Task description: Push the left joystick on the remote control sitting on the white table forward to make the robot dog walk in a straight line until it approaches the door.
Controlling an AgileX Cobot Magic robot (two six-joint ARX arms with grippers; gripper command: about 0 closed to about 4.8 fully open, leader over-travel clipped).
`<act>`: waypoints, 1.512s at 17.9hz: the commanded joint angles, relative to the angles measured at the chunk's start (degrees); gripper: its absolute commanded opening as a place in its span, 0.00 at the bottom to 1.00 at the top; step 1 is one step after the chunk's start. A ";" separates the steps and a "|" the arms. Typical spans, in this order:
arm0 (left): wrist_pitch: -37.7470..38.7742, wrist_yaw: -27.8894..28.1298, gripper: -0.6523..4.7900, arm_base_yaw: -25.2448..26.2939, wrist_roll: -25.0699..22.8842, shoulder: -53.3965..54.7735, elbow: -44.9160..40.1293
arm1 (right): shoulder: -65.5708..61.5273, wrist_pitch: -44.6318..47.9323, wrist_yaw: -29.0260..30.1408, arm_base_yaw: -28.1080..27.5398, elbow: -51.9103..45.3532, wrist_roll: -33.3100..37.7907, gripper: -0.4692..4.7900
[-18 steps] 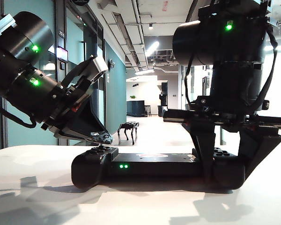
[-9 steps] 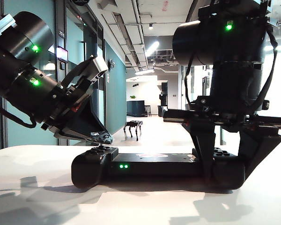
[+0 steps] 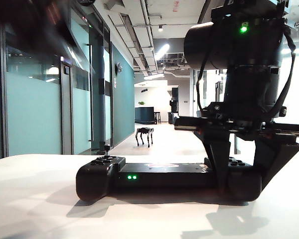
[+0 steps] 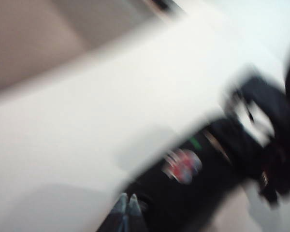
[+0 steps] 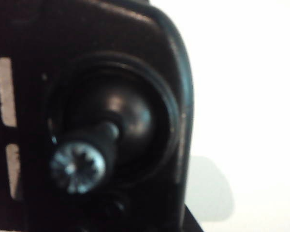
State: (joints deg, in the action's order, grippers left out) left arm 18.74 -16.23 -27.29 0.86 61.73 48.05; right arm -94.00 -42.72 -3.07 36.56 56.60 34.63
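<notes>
The right gripper (image 3: 241, 186) clamps the remote control (image 3: 164, 177) at lower right on the white table (image 3: 35, 199); the left gripper (image 4: 126, 208), fingertips together, appears blurred; the robot dog (image 3: 144, 135) stands mid-corridor.

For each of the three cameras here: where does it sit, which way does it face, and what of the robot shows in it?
Exterior view: low at table height, facing down a corridor; shows the right gripper clamped on the remote control, robot dog beyond.
Left wrist view: blurred, above the white table, looking down at the remote; the left gripper shows its tips together.
Right wrist view: close over the remote's right joystick; no jaws visible.
Shared: all three show the remote.
</notes>
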 commanded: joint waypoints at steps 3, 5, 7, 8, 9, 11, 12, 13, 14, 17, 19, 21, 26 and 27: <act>6.49 6.32 0.11 -0.02 2.89 -13.92 2.86 | 0.22 0.81 0.33 -0.11 0.13 -1.86 0.73; 8.59 7.52 0.11 -0.02 3.32 -17.86 2.86 | 1.64 -0.61 0.44 -0.09 0.13 -1.92 0.73; 10.97 7.67 0.11 -0.02 4.79 -20.41 2.86 | 5.03 -1.99 0.46 -0.09 0.15 -2.34 0.73; 11.72 7.67 0.11 -0.02 5.20 -21.27 2.86 | 6.69 -2.93 0.46 -0.09 0.50 -2.34 0.73; 12.48 7.67 0.11 -0.02 5.38 -21.97 2.86 | 8.59 -4.63 0.44 -0.09 1.42 -2.60 0.73; 13.86 7.82 0.11 -0.02 5.62 -23.45 2.86 | 12.74 -7.65 0.44 -0.09 3.89 -3.39 0.73; 15.41 9.51 0.11 -0.04 5.62 -24.52 2.86 | 16.72 -9.51 0.42 -0.07 6.23 -3.48 0.52; 16.90 10.05 0.11 -0.04 5.62 -25.40 2.86 | 19.10 -10.14 0.35 -0.09 7.23 -3.80 0.34; 18.40 10.23 0.11 -0.04 5.62 -26.32 2.86 | 21.27 -10.34 0.39 -0.09 7.80 -4.09 0.23; 21.33 10.95 0.11 -0.04 5.62 -28.98 2.73 | 28.33 -9.31 -0.57 -0.07 7.85 -14.56 0.08; 21.44 12.09 0.11 -0.09 5.62 -30.58 2.14 | 31.26 -7.96 -2.80 -0.07 7.69 -17.57 0.08; 20.92 13.51 0.11 -0.09 5.64 -33.55 -0.17 | 35.04 -3.32 -3.52 -0.02 5.84 -20.79 0.08; 15.56 13.73 0.11 -0.09 5.60 -42.42 -8.68 | 46.05 19.41 -3.45 0.07 -7.63 -27.30 0.08; 13.92 13.88 0.11 -0.09 5.57 -44.06 -10.47 | 47.60 22.12 -3.45 0.04 -9.97 -27.30 0.08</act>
State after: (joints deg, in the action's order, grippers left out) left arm 35.70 -2.76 -27.35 6.28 18.76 38.74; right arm -47.51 -25.71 -6.42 36.60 47.94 8.32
